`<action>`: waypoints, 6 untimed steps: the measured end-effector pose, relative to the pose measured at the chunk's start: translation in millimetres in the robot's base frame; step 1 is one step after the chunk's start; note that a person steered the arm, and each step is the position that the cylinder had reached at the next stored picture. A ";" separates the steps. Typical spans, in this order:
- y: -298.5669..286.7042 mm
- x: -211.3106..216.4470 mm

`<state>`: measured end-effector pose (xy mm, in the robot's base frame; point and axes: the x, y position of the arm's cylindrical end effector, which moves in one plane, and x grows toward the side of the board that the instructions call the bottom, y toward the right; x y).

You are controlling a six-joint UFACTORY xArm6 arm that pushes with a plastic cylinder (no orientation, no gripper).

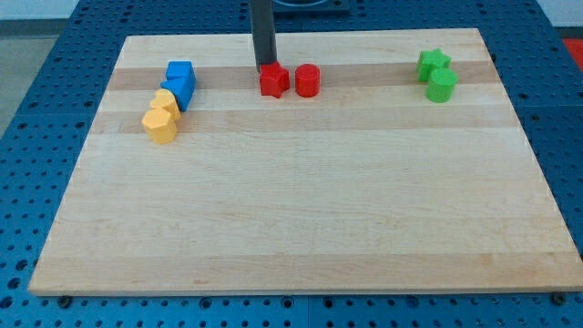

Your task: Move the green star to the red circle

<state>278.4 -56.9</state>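
The green star (434, 63) lies near the view's top right, touching a green cylinder (442, 86) just below it. The red circle (307, 80) sits at the top middle, with a red star (273, 80) close on its left. My tip (266, 64) is at the top edge of the red star, touching or almost touching it, far to the left of the green star.
A blue cube (180, 72) and a blue block (178, 91) sit at the top left, with a yellow block (165, 103) and a yellow block (160, 126) below them. All rest on a wooden board (301, 219) on a blue perforated table.
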 end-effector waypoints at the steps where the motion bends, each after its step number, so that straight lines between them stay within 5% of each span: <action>1: 1.1 -5.8; 6: 213.5 -54.4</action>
<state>224.0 156.5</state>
